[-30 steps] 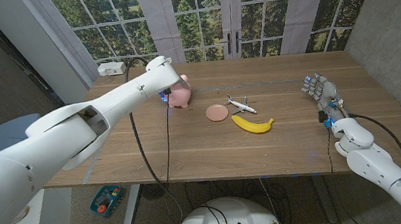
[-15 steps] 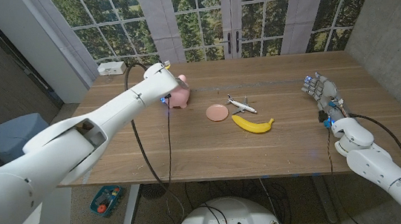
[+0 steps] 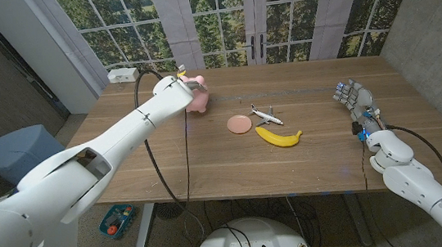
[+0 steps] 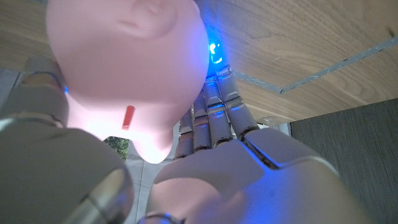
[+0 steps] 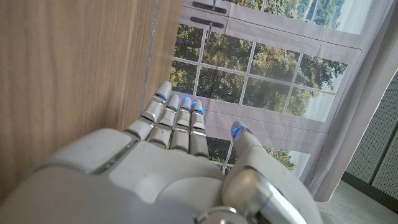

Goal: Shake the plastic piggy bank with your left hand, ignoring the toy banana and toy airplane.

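The pink plastic piggy bank (image 3: 198, 99) is at the table's back left, gripped by my left hand (image 3: 174, 87), which partly hides it from the left. In the left wrist view the piggy bank (image 4: 124, 68) sits between my fingers (image 4: 214, 118) and thumb, with a red mark on its side. The yellow toy banana (image 3: 278, 138) and the white toy airplane (image 3: 266, 115) lie at the table's middle, apart from both hands. My right hand (image 3: 356, 105) stands near the table's right edge, fingers apart and holding nothing; the right wrist view shows the same right hand (image 5: 180, 162).
A small pink disc (image 3: 238, 124) lies between the piggy bank and the airplane. A white box (image 3: 122, 75) with a cable sits at the back left corner. Windows run behind the wooden table (image 3: 209, 166).
My left arm has swung so that the hand and the piggy bank moved a little upwards. The right hand, banana and airplane have stayed in place.
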